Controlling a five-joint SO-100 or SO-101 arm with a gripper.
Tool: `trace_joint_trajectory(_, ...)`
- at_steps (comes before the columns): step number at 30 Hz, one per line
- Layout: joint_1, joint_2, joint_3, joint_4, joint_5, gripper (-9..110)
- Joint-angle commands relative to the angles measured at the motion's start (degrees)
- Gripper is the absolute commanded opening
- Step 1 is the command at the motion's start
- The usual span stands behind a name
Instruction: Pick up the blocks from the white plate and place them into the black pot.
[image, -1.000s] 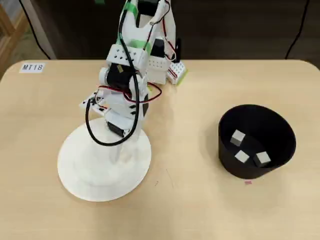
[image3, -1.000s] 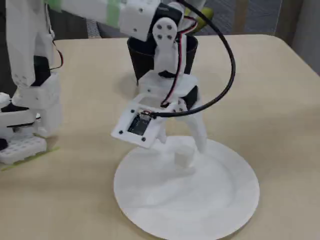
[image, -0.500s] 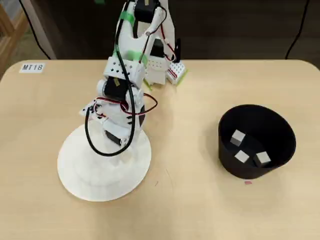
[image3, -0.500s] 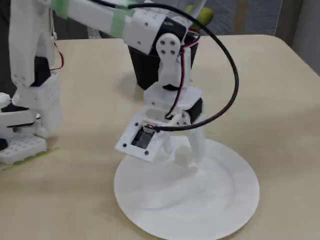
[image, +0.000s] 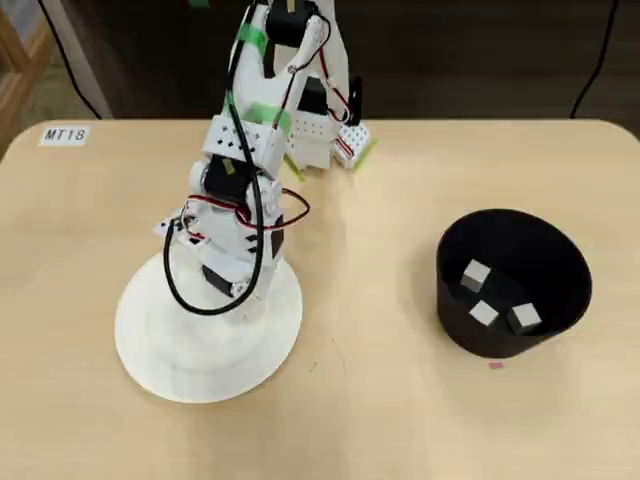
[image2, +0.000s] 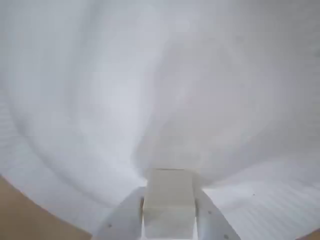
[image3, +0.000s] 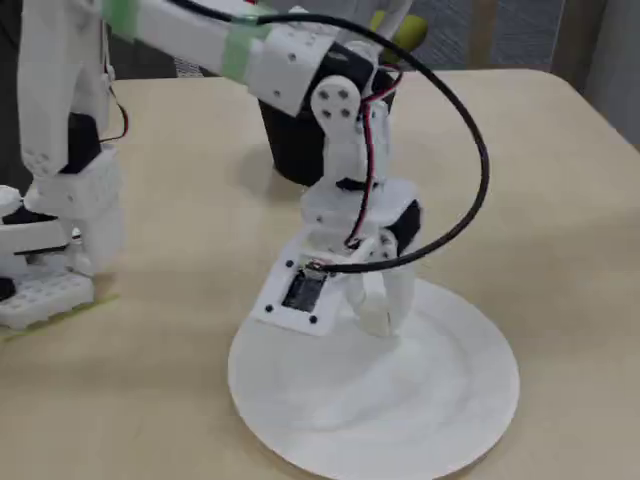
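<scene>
Across the pale wood-grain worktop, the white jointed robot arm w/ green tape bands and red/black wiring reaches down from its base at the far edge onto the large round flat white plate, which sits left of centre in the overhead view. Well apart to the right stands the round matte black pot w/ tall flared walls; three small pale cubes lie inside it on the bottom: one upper left, one lower middle, one lower right, the last two just beside each other. At the plate, the hand points down w/ its tips at or just above the plate surface, can't tell which. Wrist view shows the fourth small pale block gripped between the two white fingers, one pressing each side, plate surface filling the rest of the view. A small white label reading approx. "MT18" is stuck at the worktop's far left corner.
</scene>
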Motion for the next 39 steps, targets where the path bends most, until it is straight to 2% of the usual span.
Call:
trace_joint_trajectory(1, -1.1, 6.0, -1.8, -7.9, -9.3, -2)
trace_joint_trajectory(6, -8.5, 15.5, -1.4, -12.1, -24.1, -2)
trace_joint_trajectory(10, -17.6, 27.8, 0.8, -8.7, -28.7, -2)
trace_joint_trajectory(18, -40.4, 50.5, 15.7, -10.4, -22.9, -2)
trace_joint_trajectory(22, -49.7, 60.0, 31.9, -21.5, -18.2, -2)
trace_joint_trajectory(29, -57.8, 54.1, 39.6, -32.7, -18.6, -2)
trace_joint_trajectory(39, -56.8, 45.7, 38.7, -40.1, -20.0, -2)
